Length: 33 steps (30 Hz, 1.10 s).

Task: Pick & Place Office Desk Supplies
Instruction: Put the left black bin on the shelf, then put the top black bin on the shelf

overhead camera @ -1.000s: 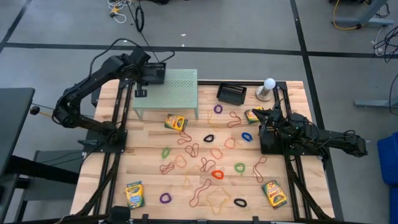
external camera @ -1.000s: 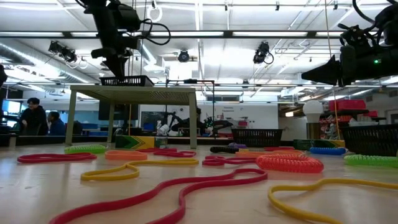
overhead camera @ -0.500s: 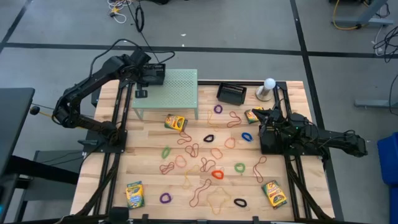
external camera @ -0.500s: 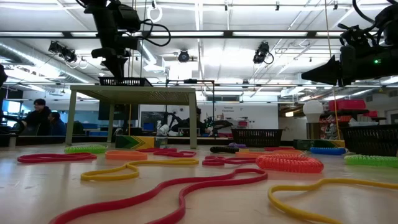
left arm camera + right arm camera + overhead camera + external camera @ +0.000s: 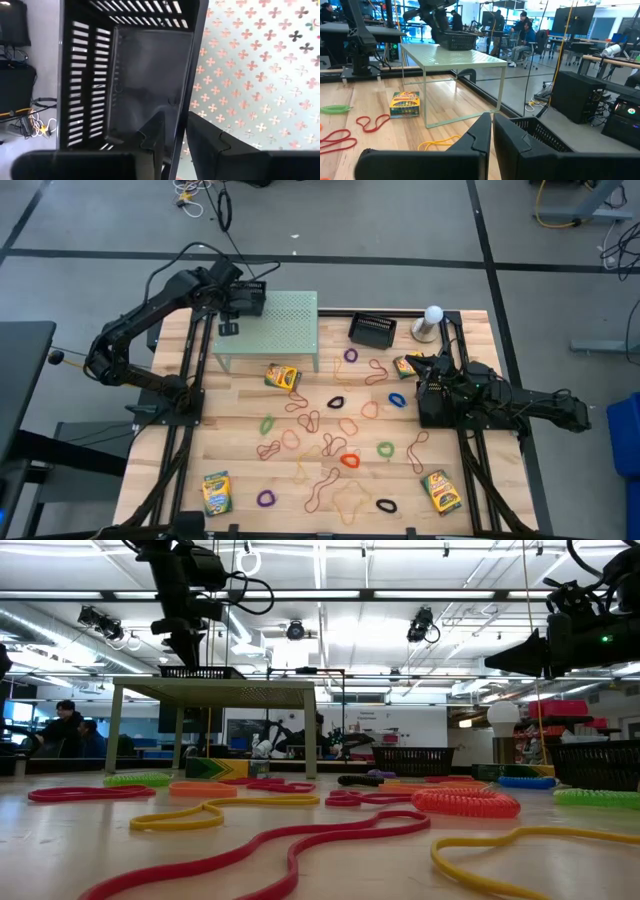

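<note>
Robotics lab: ceiling ducts (image 5: 60, 615), workstations (image 5: 580, 95)

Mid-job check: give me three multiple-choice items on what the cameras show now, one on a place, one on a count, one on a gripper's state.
1. Where is the tray at the left gripper?
A. on the green stand
B. on the floor
C. beside the ball

2. How many crayon boxes lie on the table?
A. two
B. four
C. six

3. The left gripper is:
A. open above the bands
B. opening around a tray wall
C. out of view

Answers:
1. A: the left gripper is letting go of the black tray at the green stand edge.
2. B: the high view shows four.
3. B: its fingers release the wall.
</note>
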{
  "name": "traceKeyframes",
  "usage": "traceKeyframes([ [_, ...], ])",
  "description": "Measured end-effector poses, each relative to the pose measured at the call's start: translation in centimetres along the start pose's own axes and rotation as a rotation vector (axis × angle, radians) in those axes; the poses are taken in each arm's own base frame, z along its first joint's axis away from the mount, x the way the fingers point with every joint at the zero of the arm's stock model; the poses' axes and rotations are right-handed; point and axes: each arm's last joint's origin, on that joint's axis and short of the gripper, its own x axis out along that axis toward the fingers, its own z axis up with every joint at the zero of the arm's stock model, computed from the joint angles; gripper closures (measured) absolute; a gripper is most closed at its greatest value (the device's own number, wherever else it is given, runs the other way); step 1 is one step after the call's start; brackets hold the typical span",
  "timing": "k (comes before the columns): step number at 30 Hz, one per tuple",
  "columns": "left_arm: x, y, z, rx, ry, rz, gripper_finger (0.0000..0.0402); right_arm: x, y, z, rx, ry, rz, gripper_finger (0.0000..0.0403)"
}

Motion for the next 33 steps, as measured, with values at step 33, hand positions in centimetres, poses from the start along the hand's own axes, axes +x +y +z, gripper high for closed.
traceKeyframes([
  [33, -8.1, -3.4, -0.8, -0.337, -0.267, -0.090, 0.0342, 0.0, 0.0, 0.0, 0.000, 0.000, 0.000, 0.0373],
])
